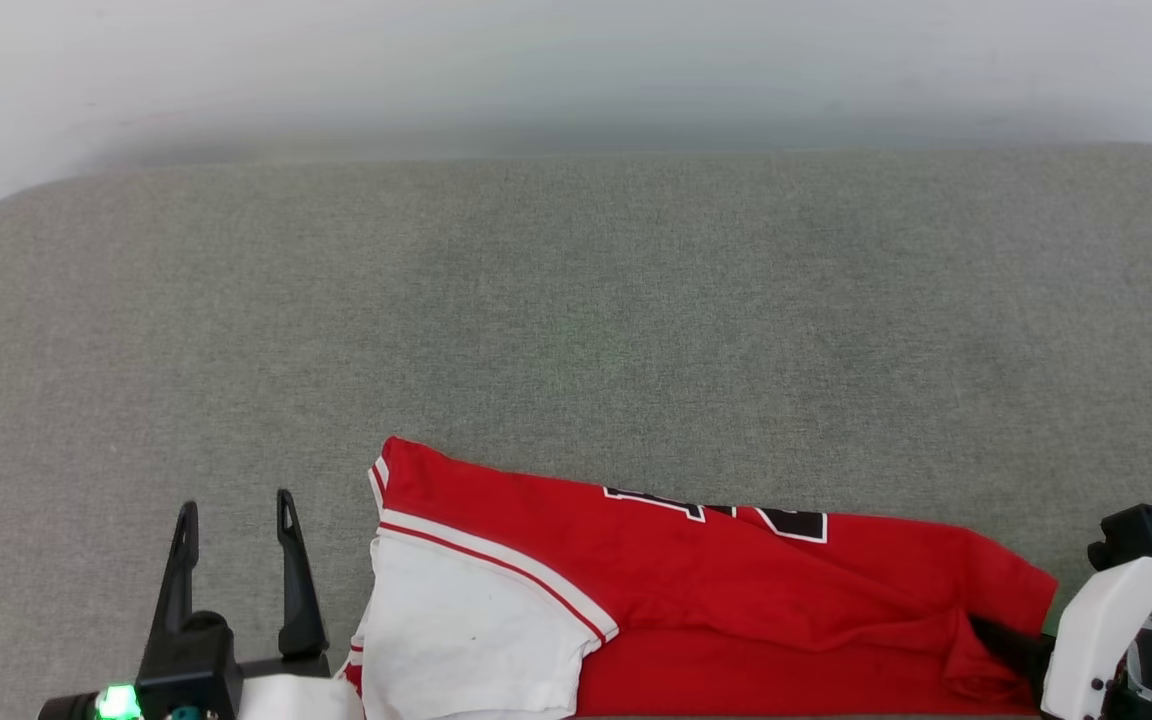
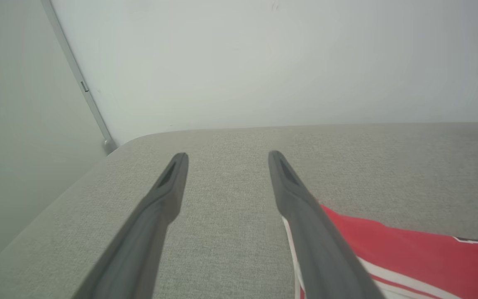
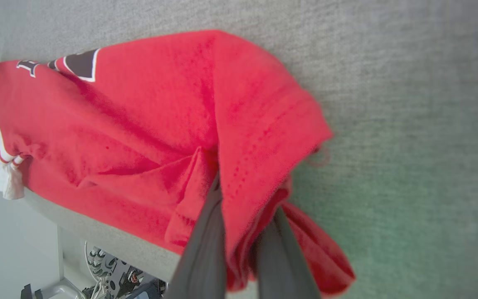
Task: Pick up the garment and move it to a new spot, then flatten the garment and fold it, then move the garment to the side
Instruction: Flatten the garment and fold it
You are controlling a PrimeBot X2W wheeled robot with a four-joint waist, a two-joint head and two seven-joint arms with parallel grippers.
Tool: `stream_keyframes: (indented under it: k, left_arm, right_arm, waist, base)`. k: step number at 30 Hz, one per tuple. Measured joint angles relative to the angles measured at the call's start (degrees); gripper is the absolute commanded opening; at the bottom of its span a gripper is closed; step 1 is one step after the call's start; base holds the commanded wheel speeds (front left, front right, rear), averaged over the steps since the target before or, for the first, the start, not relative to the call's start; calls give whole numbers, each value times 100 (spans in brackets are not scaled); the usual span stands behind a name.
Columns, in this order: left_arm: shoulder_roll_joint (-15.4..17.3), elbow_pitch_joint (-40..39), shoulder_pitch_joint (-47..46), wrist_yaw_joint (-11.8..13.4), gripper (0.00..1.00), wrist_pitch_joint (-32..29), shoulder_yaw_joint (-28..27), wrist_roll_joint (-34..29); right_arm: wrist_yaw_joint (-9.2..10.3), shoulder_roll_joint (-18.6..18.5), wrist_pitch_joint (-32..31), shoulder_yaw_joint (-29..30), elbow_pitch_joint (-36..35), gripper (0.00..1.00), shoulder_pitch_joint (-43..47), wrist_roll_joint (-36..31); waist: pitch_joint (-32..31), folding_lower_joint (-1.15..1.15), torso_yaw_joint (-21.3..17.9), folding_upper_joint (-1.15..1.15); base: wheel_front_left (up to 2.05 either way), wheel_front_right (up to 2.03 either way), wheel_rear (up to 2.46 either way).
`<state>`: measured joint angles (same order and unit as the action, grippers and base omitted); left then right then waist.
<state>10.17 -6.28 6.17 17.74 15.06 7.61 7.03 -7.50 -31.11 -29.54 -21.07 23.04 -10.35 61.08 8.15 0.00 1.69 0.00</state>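
Observation:
The garment (image 1: 696,580), red with a white sleeve and striped trim, lies folded into a long, slightly wrinkled strip along the near edge of the grey padded surface (image 1: 576,300), part of a black-and-white print showing on top. My right gripper (image 3: 247,199) is shut on the garment's (image 3: 139,124) right end, a red fold pinched between its dark fingers; in the head view its fingers (image 1: 1006,640) run into the cloth at lower right. My left gripper (image 1: 236,505) stands open just left of the white sleeve, empty. In the left wrist view the left gripper (image 2: 227,155) hovers over bare fabric, the garment (image 2: 409,253) to its right.
A pale wall (image 1: 576,60) runs behind the padded surface, whose rounded far-left corner (image 2: 114,145) meets a wall seam. The garment's near side lies at the front edge (image 3: 98,232), with robot hardware (image 3: 110,278) below it.

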Motion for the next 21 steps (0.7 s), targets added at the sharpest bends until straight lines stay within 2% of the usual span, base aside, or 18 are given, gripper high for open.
stream_keyframes:
  k: [5,14,17,21]
  left_arm:
    - [-191,102,193,-126,100,0,-105,-292]
    - [-360,122,416,-259,100,0,-263,-495]
    - [-379,125,459,-293,100,0,-283,-534]
    - [-427,121,517,-365,100,0,-367,-537]
  right_arm:
    - [0,-202,18,16,-88,0,-2,-1]
    - [0,-981,-148,515,-63,0,-19,-124]
    - [0,-1126,-341,623,-76,0,-13,-234]
    - [1,-1012,-808,603,-939,0,6,-141]
  waist:
    - [-128,0,-30,0]
    - [-369,0,-63,0]
    - [-433,0,-78,0]
    - [-479,0,-97,0]
  base:
    - [0,0,0]
    - [0,0,0]
    - [0,0,0]
    - [0,0,0]
